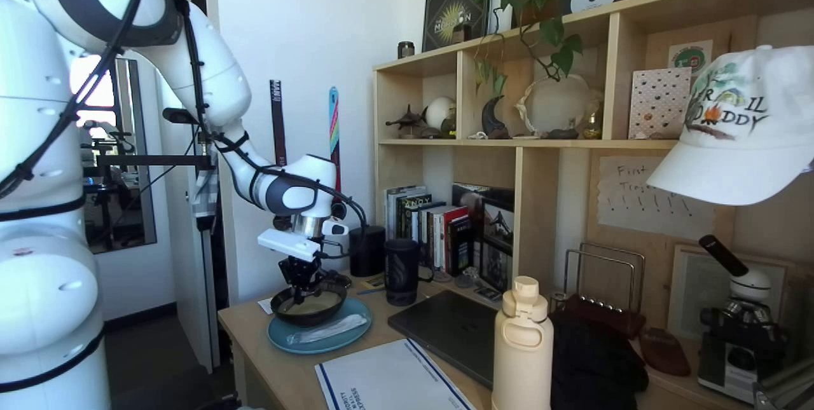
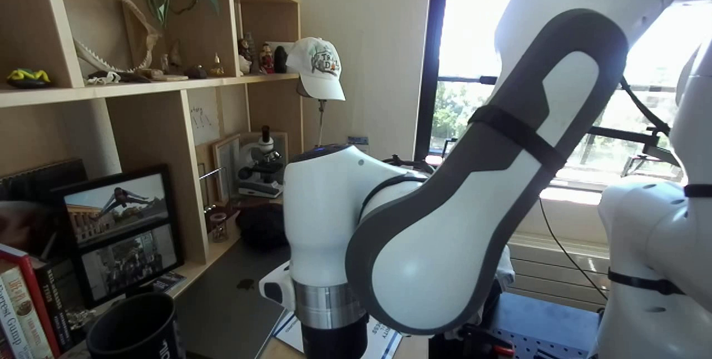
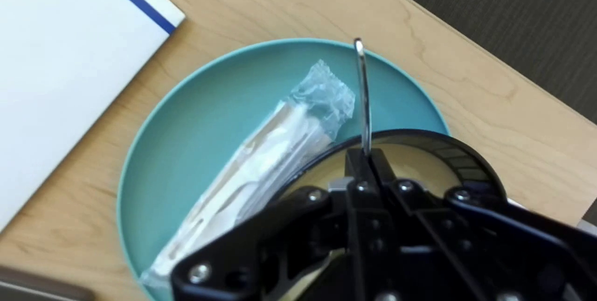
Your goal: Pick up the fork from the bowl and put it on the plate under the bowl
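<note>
In the wrist view my gripper [image 3: 369, 158] is shut on the thin metal fork [image 3: 364, 95]. One slim end of the fork sticks out past the fingertips, over the bowl's rim and the plate. The rest of the fork is hidden by the gripper. The dark bowl [image 3: 473, 163] sits below the fingers, on the teal plate [image 3: 200, 105]. In an exterior view the gripper [image 1: 308, 292] is low over the bowl [image 1: 305, 319], which stands at the far part of the plate [image 1: 280, 337]. The fork cannot be made out there.
Clear-wrapped cutlery [image 3: 252, 170] lies on the plate beside the bowl. A white mailer [image 1: 388, 375], a dark laptop [image 1: 445, 327], a dark cup [image 1: 402, 273] and a cream bottle [image 1: 523, 346] stand or lie nearby. The desk edge [image 3: 466, 35] is close to the plate.
</note>
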Robot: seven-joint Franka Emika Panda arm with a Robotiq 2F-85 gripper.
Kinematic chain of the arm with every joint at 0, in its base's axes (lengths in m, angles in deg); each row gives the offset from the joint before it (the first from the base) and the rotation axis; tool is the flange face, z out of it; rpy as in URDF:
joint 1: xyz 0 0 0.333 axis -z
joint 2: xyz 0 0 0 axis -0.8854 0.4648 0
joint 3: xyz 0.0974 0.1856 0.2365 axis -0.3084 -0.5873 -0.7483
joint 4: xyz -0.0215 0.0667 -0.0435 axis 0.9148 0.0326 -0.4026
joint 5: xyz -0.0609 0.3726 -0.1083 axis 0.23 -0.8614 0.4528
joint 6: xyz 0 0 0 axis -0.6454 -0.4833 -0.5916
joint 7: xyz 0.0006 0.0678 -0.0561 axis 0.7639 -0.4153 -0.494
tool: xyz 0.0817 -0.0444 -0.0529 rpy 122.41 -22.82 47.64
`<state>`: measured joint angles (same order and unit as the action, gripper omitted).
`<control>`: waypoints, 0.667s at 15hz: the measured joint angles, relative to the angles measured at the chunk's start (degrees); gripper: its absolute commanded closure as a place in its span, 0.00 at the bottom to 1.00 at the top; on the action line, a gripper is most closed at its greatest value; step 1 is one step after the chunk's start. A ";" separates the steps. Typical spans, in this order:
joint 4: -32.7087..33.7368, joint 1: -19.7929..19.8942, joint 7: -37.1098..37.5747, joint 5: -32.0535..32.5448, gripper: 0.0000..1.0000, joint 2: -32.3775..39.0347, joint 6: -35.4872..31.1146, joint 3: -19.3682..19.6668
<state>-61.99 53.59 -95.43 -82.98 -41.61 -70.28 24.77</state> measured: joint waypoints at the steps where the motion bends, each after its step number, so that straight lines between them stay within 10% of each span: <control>1: -1.57 -0.02 1.40 -0.38 0.98 -1.02 -1.76 0.34; 10: -11.54 -0.07 18.11 -0.15 0.98 -7.48 -12.55 2.02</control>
<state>-73.53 53.52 -77.32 -83.13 -49.09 -82.84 26.79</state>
